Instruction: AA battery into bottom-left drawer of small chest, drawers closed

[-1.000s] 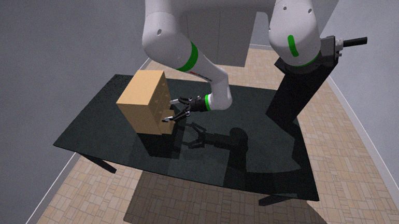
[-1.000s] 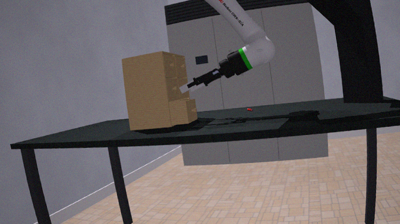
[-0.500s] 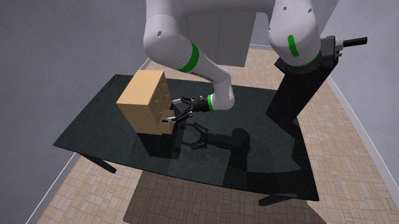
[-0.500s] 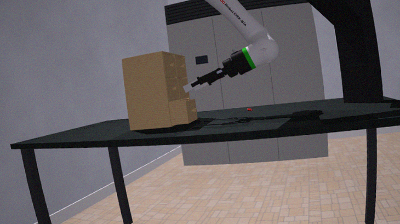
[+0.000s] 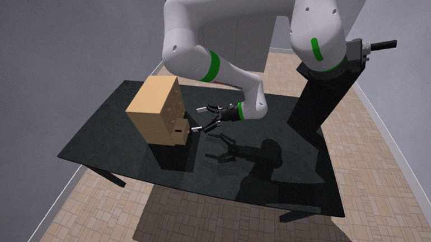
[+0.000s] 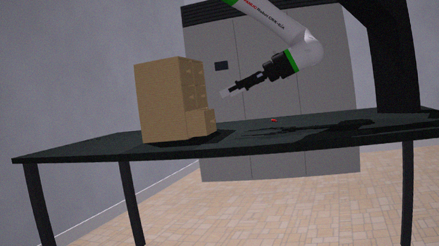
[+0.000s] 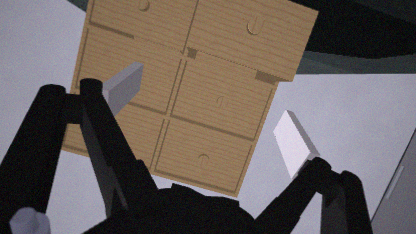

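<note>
Poorly lit inside the pulled-out bottom-left drawer point(image 5: 181, 139) point(image 6: 197, 125) point(image 7: 250, 42): a small dark shape, probably the AA battery point(image 5: 178, 130); hidden in the other 2 views. Drawer cut off by the wrist view's top edge. Claw point(image 5: 198, 119) point(image 6: 230, 93) point(image 7: 212, 99) released, spread wide, apart from the chest point(image 5: 154, 93) point(image 6: 161, 102) point(image 7: 220, 120), with open air between.
</note>
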{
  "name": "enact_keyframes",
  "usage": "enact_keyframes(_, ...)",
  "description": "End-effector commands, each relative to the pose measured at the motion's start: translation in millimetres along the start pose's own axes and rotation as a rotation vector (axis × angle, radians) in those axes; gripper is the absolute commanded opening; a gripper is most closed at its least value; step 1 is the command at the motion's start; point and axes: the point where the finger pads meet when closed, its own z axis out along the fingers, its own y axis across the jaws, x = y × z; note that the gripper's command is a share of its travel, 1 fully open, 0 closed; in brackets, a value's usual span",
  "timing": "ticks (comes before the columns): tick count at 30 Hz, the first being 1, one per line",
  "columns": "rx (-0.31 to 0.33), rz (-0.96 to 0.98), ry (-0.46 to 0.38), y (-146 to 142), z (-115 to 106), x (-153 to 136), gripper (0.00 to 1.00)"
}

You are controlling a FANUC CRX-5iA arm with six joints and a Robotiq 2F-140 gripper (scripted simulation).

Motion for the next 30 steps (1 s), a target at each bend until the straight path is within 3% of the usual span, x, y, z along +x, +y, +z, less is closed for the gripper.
enact_keyframes(1,0.000,0.000,-0.002,-0.3,-21.1,6.0,1.00)
enact_keyframes(13,0.000,0.000,-0.002,-0.3,-74.1,22.1,1.00)
enact_keyframes(30,0.000,0.000,-0.001,-0.3,-87.8,26.2,1.00)
